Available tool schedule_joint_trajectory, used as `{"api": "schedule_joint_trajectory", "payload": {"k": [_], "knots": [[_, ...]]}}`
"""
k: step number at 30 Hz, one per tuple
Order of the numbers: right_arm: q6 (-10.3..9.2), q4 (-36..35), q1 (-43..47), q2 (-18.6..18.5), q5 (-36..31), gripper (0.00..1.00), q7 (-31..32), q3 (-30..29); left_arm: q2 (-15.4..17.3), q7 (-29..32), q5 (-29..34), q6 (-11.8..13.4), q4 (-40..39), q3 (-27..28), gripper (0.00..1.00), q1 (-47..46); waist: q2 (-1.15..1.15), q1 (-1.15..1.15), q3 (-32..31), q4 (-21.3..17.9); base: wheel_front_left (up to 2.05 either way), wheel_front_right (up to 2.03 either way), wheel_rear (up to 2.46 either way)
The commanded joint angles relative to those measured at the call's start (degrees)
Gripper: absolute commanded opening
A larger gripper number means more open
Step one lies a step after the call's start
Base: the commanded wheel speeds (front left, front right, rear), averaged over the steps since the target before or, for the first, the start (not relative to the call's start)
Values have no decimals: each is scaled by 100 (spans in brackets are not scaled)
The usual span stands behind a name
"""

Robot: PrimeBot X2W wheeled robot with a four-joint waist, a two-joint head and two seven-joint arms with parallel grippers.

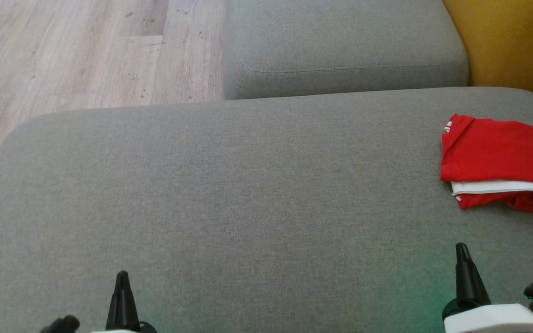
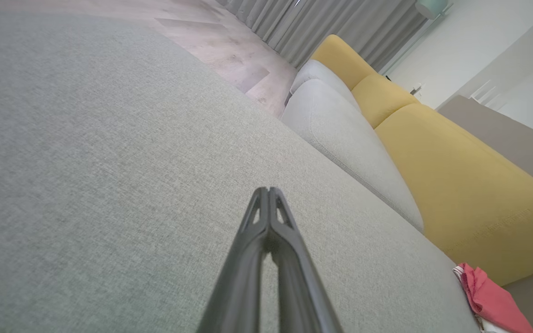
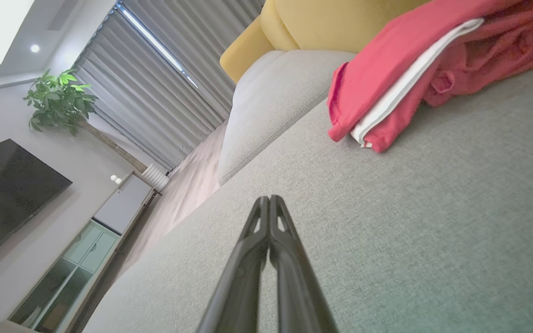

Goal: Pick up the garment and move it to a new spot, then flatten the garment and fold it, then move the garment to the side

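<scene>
Garment (image 1: 502, 157), soft, light, floppy red cloth, lies folded on the sofa cushion (image 1: 248, 208) ahead-right of the clenched, empty right end effector (image 1: 461, 249); the left end effector (image 1: 121, 276) is clenched too. Its layered near edge looks best to pinch.

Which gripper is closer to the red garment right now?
Right. In the head view the right gripper is just below the folded red garment, not touching it; the left gripper is far off to its left, across the gray cushion.

The red garment (image 1: 502, 155) with a white band lies folded at the grey cushion's (image 1: 248, 194) right edge.
</scene>
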Motion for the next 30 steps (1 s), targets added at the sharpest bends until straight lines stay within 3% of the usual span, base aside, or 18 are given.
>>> {"api": "schedule_joint_trajectory", "payload": {"k": [1,30], "knots": [[17,-146,-300,-122,202,0,31,6,72,32,-178,-64,-137,177,0,-337,0,0,7,-4,0,0,0],[26,40,-823,-143,2219,0,489,-225,85,487,-2149,-389,136,605,0,-863,0,-1,139,-75,0,0,0]]}}
